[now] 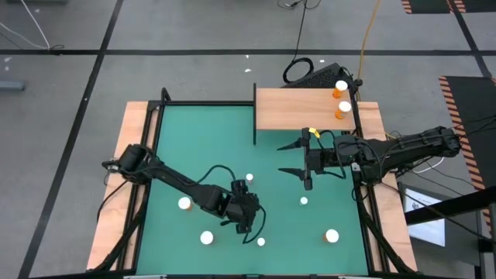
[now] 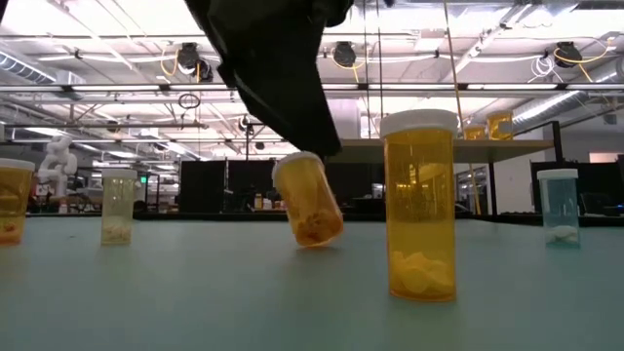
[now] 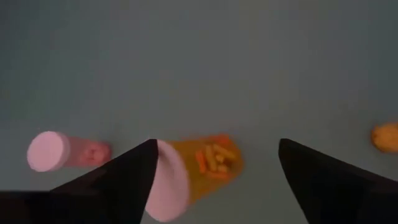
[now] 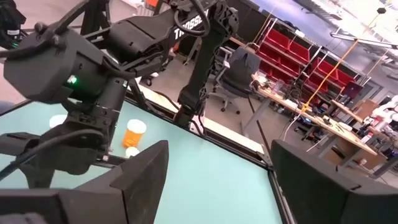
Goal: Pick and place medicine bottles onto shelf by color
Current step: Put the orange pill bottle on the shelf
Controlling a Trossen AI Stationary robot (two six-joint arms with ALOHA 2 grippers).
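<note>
Several medicine bottles with white caps stand on the green mat (image 1: 201, 147). One is a tall orange one (image 2: 419, 205) near the front. A small orange bottle (image 3: 202, 165) tilts between the fingers of my left gripper (image 3: 214, 180), which is open and slants down over the mat's front middle (image 1: 248, 221). The same bottle (image 2: 307, 200) leans in the low view. Two orange bottles (image 1: 342, 98) stand on the wooden shelf (image 1: 298, 108) at the back. My right gripper (image 1: 291, 159) hangs open in front of the shelf, nothing between its fingers. My left gripper has one finger (image 3: 124, 177) against the side of the white cap (image 3: 168, 180) of the small orange bottle; the other finger (image 3: 323, 174) stands apart from it. The fingers slant down from above. The bottle leans over, its bottom edge (image 2: 320, 237) on the mat.
A clear bottle (image 3: 62, 151) stands close beside my left gripper, and another orange one (image 3: 385, 137) stands farther off. More bottles (image 1: 184, 204) (image 1: 207, 238) (image 1: 332, 235) dot the mat's front half. Wooden strips (image 1: 128, 178) frame the mat.
</note>
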